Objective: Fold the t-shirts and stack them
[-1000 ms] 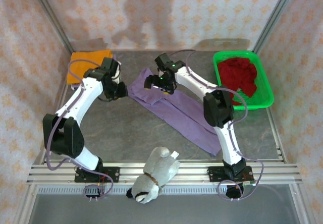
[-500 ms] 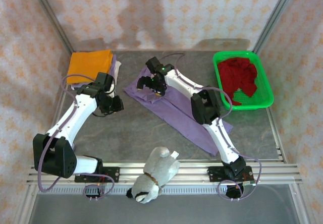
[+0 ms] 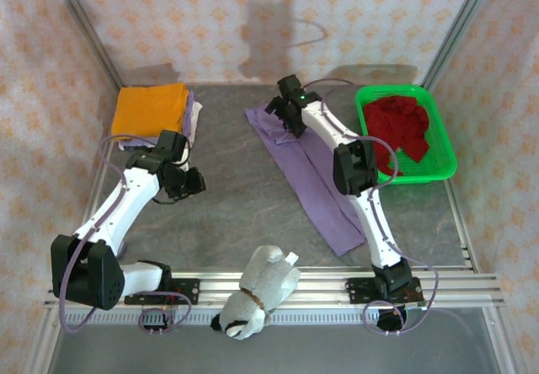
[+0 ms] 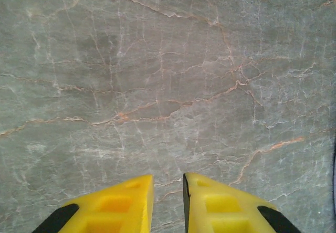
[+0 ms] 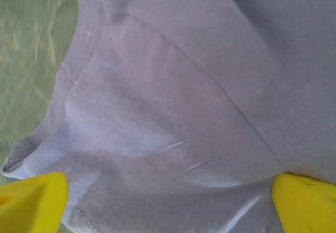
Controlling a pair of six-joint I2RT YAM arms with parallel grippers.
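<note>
Lab test cell, patterned walls (image 3: 253, 12), aluminium rails (image 3: 278, 285)
</note>
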